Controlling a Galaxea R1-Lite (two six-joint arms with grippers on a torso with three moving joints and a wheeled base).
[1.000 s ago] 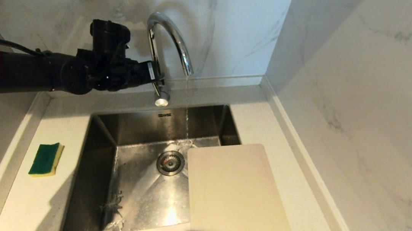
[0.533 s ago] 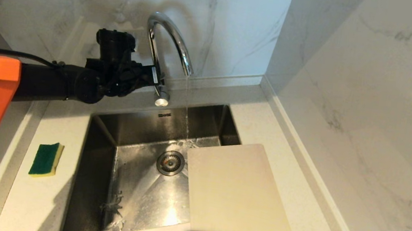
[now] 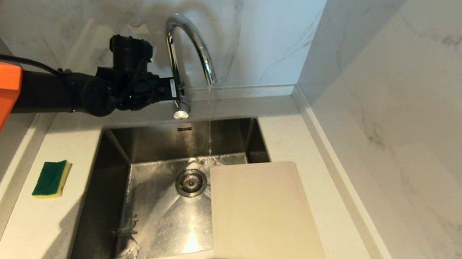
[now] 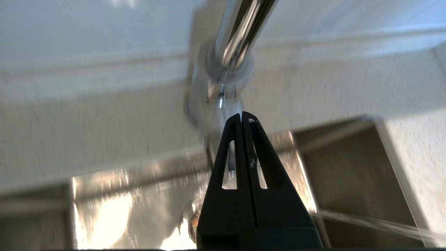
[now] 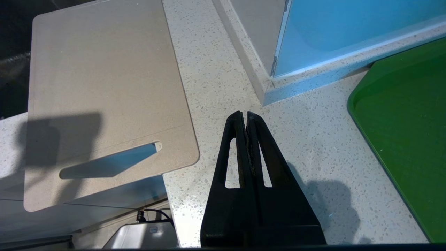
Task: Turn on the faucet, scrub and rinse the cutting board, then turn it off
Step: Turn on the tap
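The chrome faucet (image 3: 189, 41) arches over the sink, and a thin stream of water (image 3: 209, 133) falls from its spout. My left gripper (image 3: 172, 89) reaches in from the left. It is shut and empty, with its tips by the low stem just above the lever knob (image 3: 180, 113). The left wrist view shows the left gripper (image 4: 241, 117) pointing at the faucet (image 4: 240, 31) base; contact is unclear. The cream cutting board (image 3: 264, 223) lies flat over the sink's right side and the counter. My right gripper (image 5: 243, 116) hangs shut over the counter beside the cutting board (image 5: 104, 87).
A green-and-yellow sponge (image 3: 52, 178) lies on the counter left of the steel sink (image 3: 111, 185). The drain (image 3: 191, 182) sits just left of the board's far corner. A green tray (image 5: 404, 132) lies at the counter's right end. Marble walls close the back and right.
My left arm has slid a little to the right, bringing the shut gripper closer to the faucet stem. Water runs throughout. Board and sponge have not moved.
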